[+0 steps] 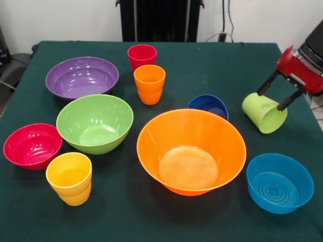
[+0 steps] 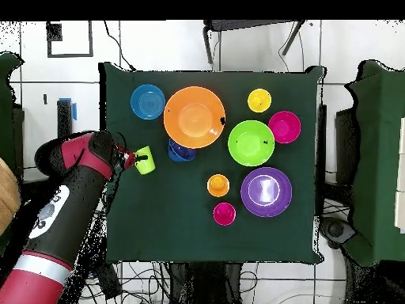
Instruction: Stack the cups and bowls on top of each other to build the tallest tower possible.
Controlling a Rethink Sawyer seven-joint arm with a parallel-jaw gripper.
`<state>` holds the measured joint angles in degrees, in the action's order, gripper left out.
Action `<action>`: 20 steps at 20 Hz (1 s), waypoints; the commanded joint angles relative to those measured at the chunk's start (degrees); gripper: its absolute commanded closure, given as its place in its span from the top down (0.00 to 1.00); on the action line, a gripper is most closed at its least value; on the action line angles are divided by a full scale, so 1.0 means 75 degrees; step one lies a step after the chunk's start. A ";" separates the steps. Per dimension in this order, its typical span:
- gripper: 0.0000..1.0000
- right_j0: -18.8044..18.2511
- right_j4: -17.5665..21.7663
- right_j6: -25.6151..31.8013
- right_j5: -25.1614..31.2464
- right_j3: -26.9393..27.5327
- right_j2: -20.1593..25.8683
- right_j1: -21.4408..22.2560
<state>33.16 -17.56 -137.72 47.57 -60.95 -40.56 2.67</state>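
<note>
So far, nothing stacked. Light green cup lying on its side, not clamped by gripper, at right of table. Big orange bowl left empty in middle. Other cups and bowls spread apart, all to be piled.

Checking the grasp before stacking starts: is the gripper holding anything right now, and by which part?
No: the gripper holds nothing, its fingers are open; the light green cup lies on its side on the table.
</note>
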 commanded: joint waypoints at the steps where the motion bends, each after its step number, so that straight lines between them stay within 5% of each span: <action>1: 1.00 0.0003 0.0233 -0.1618 0.1383 0.1221 -0.0284 -0.0784; 11: 1.00 -0.0188 -0.0525 -0.1801 0.1347 0.1534 0.0423 -0.0881; 20: 1.00 -0.0127 -0.0390 -0.2026 0.1867 0.2040 -0.0256 -0.1366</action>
<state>33.05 -20.14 -138.47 56.36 -50.47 -43.91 -4.07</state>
